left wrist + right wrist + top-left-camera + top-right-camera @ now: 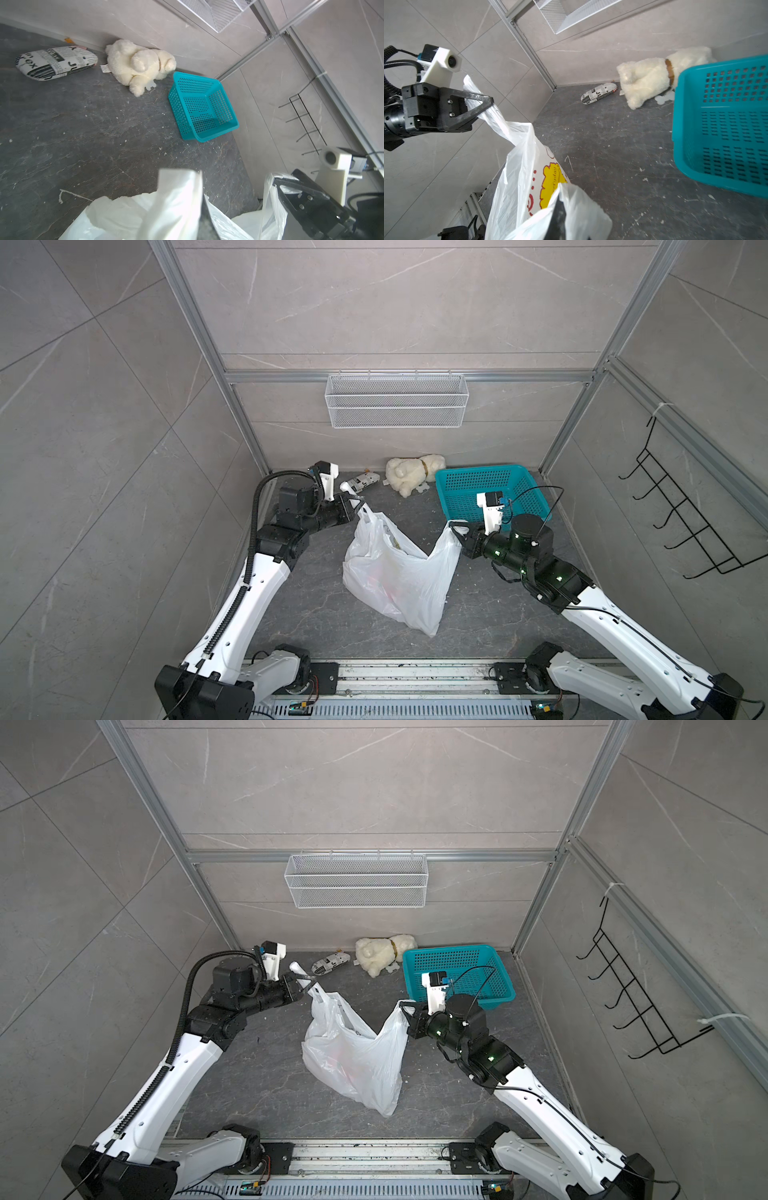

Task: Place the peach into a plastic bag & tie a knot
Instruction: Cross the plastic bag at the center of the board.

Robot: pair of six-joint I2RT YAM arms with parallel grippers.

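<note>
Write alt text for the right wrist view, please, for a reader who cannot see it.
The left arm's jaws are shut on a twisted handle of the white plastic bag, whose side shows a yellow and red print. Behind it, on the dark tabletop, lie a black-and-white packet, a cream plush toy and a teal basket.

Your two arms are wearing white shells between black joints. A ribbed black conduit [254, 514] is running along the left arm [249, 601]. A thin black wire [623, 624] is trailing along the right arm [602, 614], where green dots [560, 578], possibly lamps, are glowing. Silver screws [450, 101] are studding the left gripper [490, 101] and its black triangular fingers [471, 96].
</note>
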